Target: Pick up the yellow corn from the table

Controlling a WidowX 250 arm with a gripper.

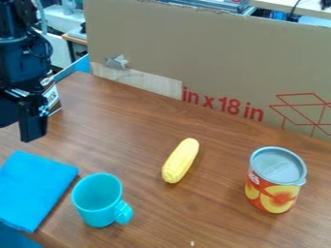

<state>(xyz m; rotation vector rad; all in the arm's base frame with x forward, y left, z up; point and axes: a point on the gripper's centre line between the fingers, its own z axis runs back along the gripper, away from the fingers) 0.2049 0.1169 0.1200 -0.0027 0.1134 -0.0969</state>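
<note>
The black gripper (31, 127) hangs at the upper left, above the table and behind a folded blue cloth (36, 186); it touches none of the things on the table. To the right of the cloth stands an upright turquoise cup (97, 198), its handle turned to the lower right. A yellow corn cob (180, 161) lies slanted near the middle of the table. At the right, an upright can (275, 186) with a grey lid and an orange and yellow label stands on the wood.
The brown wooden table (219, 227) is bordered at the back by a tall cardboard panel (207, 53) with red markings. A small box (52, 97) stands behind the gripper at the left. A tiny pale crumb (192, 243) lies near the front edge.
</note>
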